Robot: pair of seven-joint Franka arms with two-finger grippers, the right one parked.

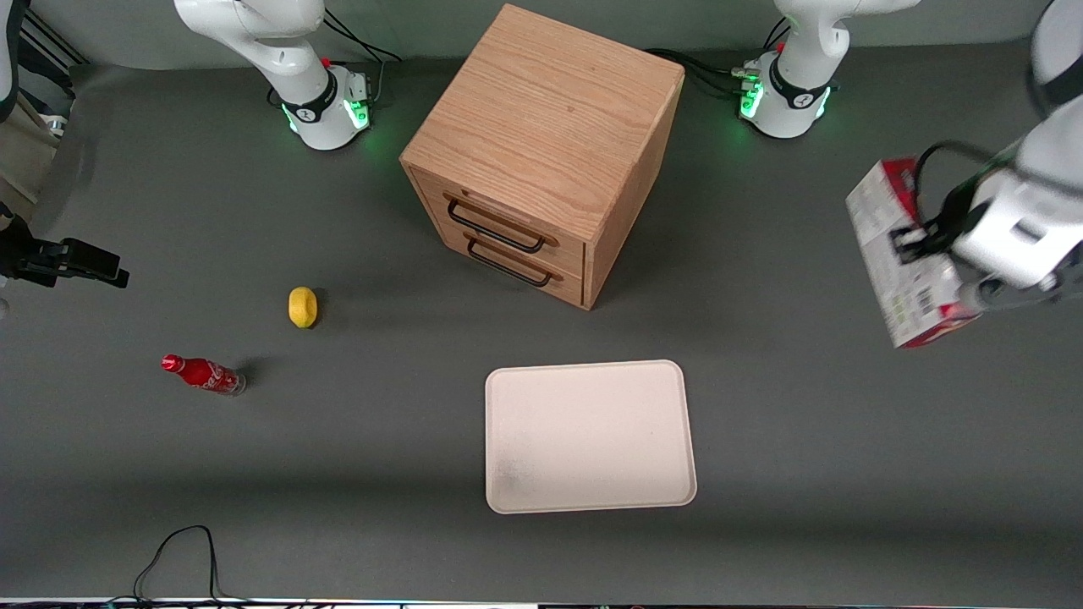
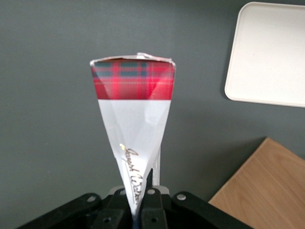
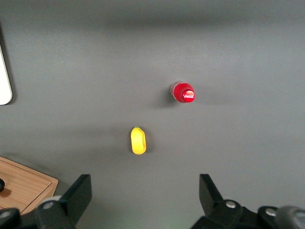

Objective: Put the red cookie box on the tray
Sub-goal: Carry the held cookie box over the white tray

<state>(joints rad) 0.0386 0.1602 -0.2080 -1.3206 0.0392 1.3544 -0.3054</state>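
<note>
The red cookie box [image 1: 898, 254] is held in the air toward the working arm's end of the table, well above the table surface. My left gripper [image 1: 918, 241] is shut on it. In the left wrist view the box [image 2: 136, 114] sticks out from the gripper [image 2: 138, 205], showing a white panel and a red tartan end. The cream-white tray [image 1: 590, 436] lies flat on the table in front of the wooden drawer cabinet, nearer to the front camera than it, and nothing lies on it. A part of the tray also shows in the left wrist view [image 2: 269, 52].
A wooden drawer cabinet [image 1: 541, 144] with two black handles stands mid-table. A yellow lemon [image 1: 303, 306] and a small red soda bottle [image 1: 203, 374] lie toward the parked arm's end. A black cable [image 1: 182, 554] lies near the front edge.
</note>
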